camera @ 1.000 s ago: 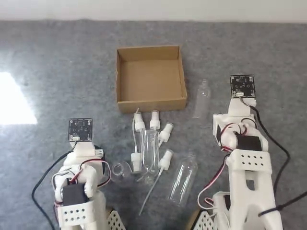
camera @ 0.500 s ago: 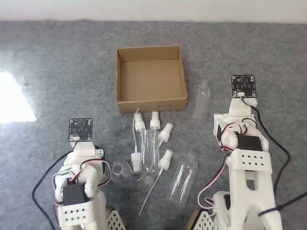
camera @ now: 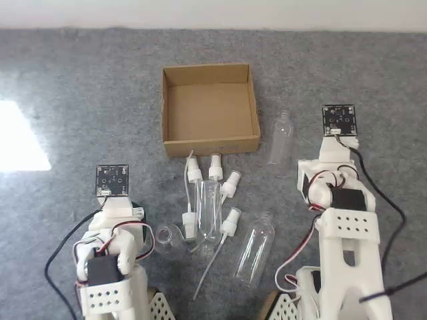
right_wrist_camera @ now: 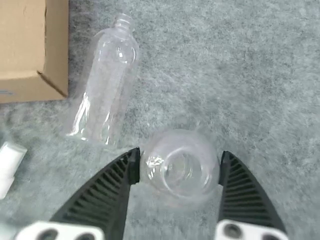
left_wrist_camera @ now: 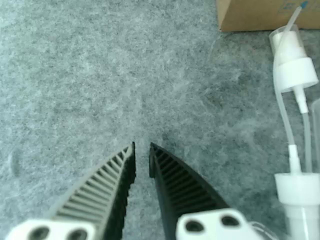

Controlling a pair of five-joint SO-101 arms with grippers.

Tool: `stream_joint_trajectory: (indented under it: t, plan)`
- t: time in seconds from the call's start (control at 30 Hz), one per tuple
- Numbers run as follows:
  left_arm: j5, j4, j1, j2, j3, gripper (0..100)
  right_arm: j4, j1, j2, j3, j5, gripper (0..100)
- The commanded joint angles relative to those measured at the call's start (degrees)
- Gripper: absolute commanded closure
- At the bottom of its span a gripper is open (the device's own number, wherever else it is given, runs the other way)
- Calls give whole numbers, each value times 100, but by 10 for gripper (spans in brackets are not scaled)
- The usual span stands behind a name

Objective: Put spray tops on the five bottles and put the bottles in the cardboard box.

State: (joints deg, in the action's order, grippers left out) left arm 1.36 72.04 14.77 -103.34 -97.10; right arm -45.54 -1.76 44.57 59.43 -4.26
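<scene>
Right gripper fractionally rightward, astride bottle.

left arm and right arm are white plastic with perforated shells, black servo blocks and looping red, black and white wires. each wrist carries a square black circuit board. the fingers are ribbed and tapered.

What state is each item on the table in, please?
Brown cardboard box: open, empty.
Clear plastic bottle beside box: lying, uncapped.
Wide clear bottle: lying, uncapped.
White spray tops: loose, unattached.
Left gripper: shut, empty.
Right gripper: open.
Clear bottle it straddles: upright, uncapped.
</scene>
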Motion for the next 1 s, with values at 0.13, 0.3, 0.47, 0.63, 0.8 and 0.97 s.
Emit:
stream_joint_trajectory:
  t: [0.13, 0.3, 0.47, 0.63, 0.8, 0.97]
  plan:
    - [9, 26, 18, -105, 57, 957, -1200, 48, 1358, -686, -79, 850]
    - [9, 26, 18, -105, 57, 957, -1692, 374, 1710, -721, -325, 872]
    - [9, 26, 18, -105, 57, 957, -2044, 418, 1719, -1029, -440, 874]
    - [9, 26, 18, -105, 57, 957, -2686, 690, 1411, -1890, -642, 874]
    - [9, 26, 18, -105, 57, 957, -3556, 1191, 804, -2919, -747, 874]
    - [9, 26, 18, -105, 57, 957, -4022, 1508, 418, -3596, -721, 875]
